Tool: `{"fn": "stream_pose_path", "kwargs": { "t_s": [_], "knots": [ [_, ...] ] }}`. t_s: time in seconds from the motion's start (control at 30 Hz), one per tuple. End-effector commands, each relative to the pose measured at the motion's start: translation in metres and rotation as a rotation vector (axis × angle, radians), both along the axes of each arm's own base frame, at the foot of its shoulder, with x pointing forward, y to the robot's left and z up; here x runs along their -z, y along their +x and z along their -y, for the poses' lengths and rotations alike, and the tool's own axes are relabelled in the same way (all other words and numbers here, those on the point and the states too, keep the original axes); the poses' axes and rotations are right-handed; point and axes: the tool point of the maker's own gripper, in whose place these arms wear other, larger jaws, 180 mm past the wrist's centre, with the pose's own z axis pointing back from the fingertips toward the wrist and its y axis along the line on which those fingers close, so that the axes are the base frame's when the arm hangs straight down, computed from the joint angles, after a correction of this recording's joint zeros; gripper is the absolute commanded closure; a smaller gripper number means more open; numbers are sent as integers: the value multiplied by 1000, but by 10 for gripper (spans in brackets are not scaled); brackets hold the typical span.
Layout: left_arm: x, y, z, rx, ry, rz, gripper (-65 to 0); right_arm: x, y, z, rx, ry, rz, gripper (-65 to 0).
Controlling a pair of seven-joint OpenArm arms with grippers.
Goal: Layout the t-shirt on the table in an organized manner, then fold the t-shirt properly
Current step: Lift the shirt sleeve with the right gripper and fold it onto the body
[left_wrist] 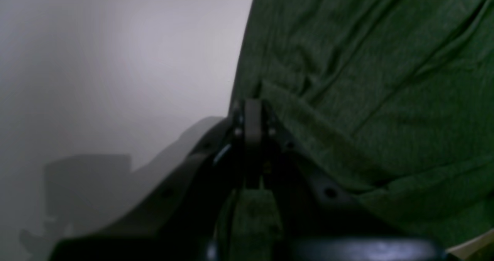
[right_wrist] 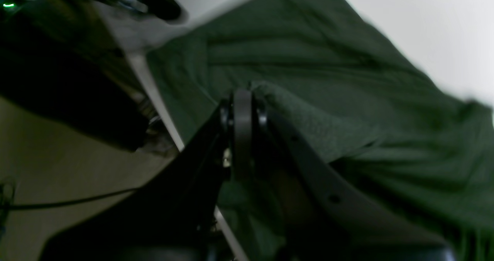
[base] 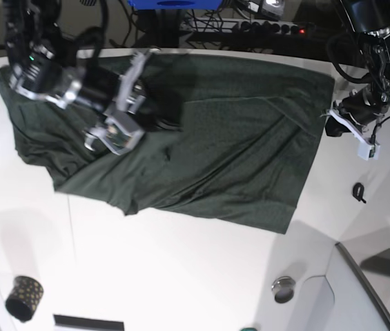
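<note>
Your dark green t-shirt (base: 201, 148) lies rumpled across the upper middle of the table (base: 181, 276). Both the left gripper (left_wrist: 252, 110) and the right gripper (right_wrist: 242, 99) are clenched on its fabric, likely to spread it flat.

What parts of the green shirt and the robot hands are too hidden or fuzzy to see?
- Base view: the right gripper sits in dark shadow on the t-shirt; its arm covers the cloth beneath.
- Base view: the left gripper is too small to show its grip on the shirt's edge.
- Right wrist view: motion blur smears the folds, and the gripper body hides the cloth behind it.
- Left wrist view: dim and soft; the picture's edges cut the shirt off.
</note>
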Motion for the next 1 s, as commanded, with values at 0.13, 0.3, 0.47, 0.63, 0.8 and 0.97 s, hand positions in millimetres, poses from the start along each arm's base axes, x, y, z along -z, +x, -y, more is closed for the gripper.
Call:
{"fn": "stream_pose_path", "kwargs": {
  "t_s": [0.13,0.3,0.47,0.63,0.8,0.97],
  "knots": [
    [-11,5,-7,5,16,34,0,11,22,-28,-91,-49,-24,-3],
    [-4,-7,-9,4,19,8,0,51,49,-35,-71,-124,-140,-8],
    [-2,-12,-11,-2,19,-2,0,74,47,-40,-106,-244,-232,-197],
    [-2,-14,-12,-5,22,-2,0,54,33,-50,-161,-259,-181,-512],
    [-7,-14,-22,0,48,-4,0,53,39,-7,82,-209,-256,-438],
    [-17,-21,-51,-75,71,15,0,69,37,21,244,-149,-314,-360]
  ]
}}
